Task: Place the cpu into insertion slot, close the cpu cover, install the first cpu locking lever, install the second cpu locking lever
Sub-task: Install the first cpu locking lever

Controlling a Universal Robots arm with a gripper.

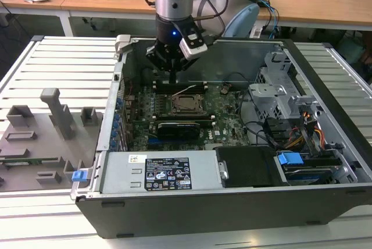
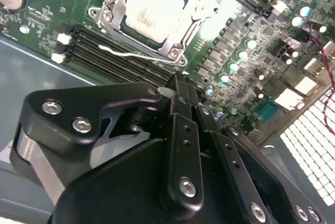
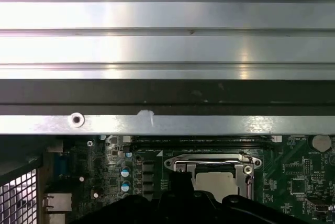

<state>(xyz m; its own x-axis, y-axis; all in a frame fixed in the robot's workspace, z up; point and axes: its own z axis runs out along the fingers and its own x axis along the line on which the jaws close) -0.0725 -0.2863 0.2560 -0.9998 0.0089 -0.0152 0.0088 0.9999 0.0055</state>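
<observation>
Open dark-grey metal computer case [image 1: 232, 214] lies on its side on a slatted table. The green circuit board [image 1: 226, 115] sits flat on its floor.

Black two-finger gripper [image 1: 173, 79] hangs inside the case, above the black memory slots [image 2: 84, 41]. Its fingers are drawn together at the tip and nothing is visible between them.

Square black insertion slot [image 2: 131, 29] lies just beyond the fingertips, towards the case's near wall in the exterior view. Silver-grey cpu cover [image 2: 201, 12] appears to lie flat over it. Pale silver-grey cpu [image 2: 149, 12] shows through the cover's window, seated in the slot.

Thin pale wire lever [image 2: 131, 54] runs along the slot's edge nearest the gripper. Its long axis is at a slant to the memory slots. It appears unlatched.
</observation>
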